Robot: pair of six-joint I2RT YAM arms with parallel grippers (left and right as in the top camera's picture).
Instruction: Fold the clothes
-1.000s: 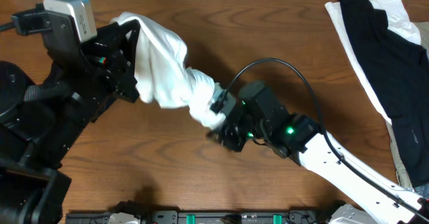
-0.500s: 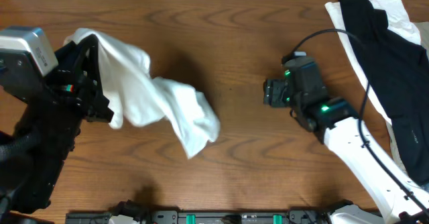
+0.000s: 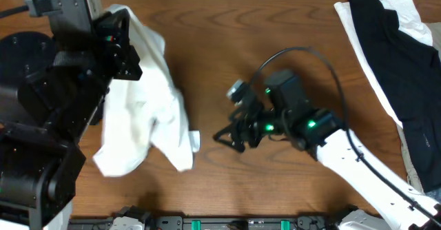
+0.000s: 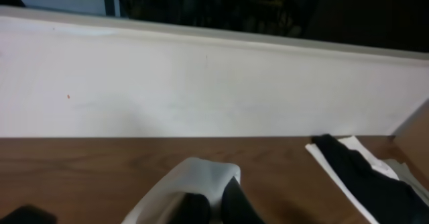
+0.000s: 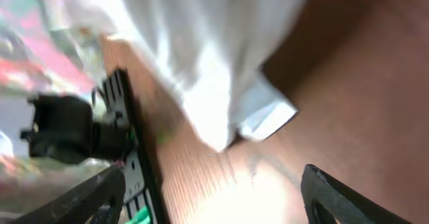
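White T-shirt likely pinched by left claw, right claw agape in wrist view

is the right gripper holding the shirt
No, the right gripper is open and empty, clear of the shirt.

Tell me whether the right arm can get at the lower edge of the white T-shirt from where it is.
Probably yes. The right gripper is open and faces the lower corner of the white T-shirt, with only bare table between them and nothing in the way.
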